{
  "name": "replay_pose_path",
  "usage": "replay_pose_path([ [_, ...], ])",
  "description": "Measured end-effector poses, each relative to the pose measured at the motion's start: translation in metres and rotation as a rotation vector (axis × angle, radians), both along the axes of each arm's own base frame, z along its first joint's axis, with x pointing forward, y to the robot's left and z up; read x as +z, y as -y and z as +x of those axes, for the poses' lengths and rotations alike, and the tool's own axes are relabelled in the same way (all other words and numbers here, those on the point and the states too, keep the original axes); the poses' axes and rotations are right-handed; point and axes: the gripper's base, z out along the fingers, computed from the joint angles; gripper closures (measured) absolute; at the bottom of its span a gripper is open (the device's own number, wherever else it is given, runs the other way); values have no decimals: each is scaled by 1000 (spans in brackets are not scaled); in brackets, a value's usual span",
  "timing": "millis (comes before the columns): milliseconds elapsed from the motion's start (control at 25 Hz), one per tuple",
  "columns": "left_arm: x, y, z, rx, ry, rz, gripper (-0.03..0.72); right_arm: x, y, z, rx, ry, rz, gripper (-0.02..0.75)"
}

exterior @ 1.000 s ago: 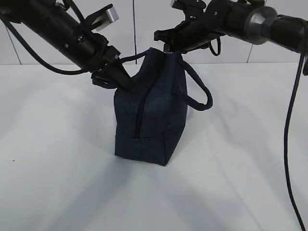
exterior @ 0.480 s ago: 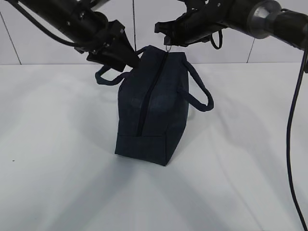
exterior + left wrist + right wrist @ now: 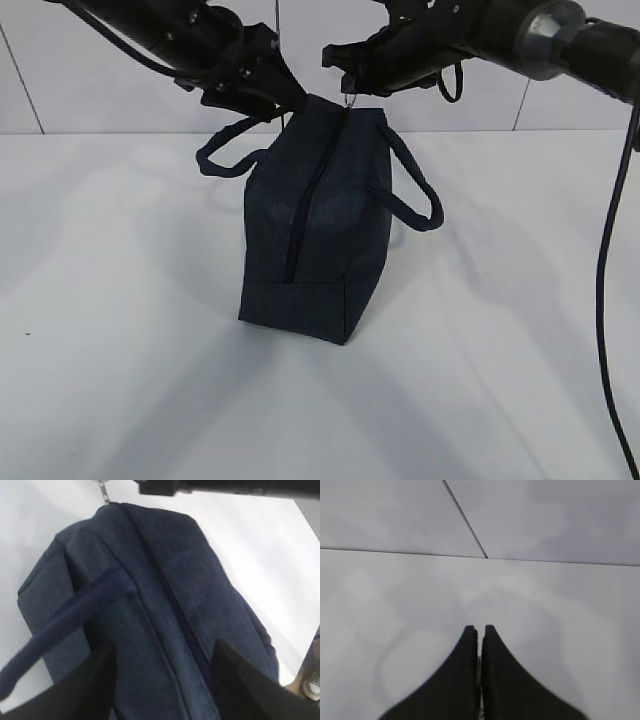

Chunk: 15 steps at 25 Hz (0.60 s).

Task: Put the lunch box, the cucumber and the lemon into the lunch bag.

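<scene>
We see a plain white table [image 3: 120,400] meeting a wall of large pale tiles [image 3: 60,90], dark grout lines between them, under soft, even light.

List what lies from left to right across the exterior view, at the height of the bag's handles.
Left handle loop → left gripper → lunch bag with its zipper → right handle loop → hanging black cable.
</scene>
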Motion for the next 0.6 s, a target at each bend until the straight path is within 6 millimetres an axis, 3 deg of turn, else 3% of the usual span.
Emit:
replay_pose_path([
  [400, -25, 16, 27, -15, -10, -37, 279, 0, 0, 0, 0, 0, 0, 738],
  [520, -32, 18, 28, -21, -25, -37, 413, 0, 0, 0, 0, 0, 0, 738],
  [600, -34, 19, 27, -33, -26, -16, 549, 0, 0, 0, 1, -1, 0, 738],
])
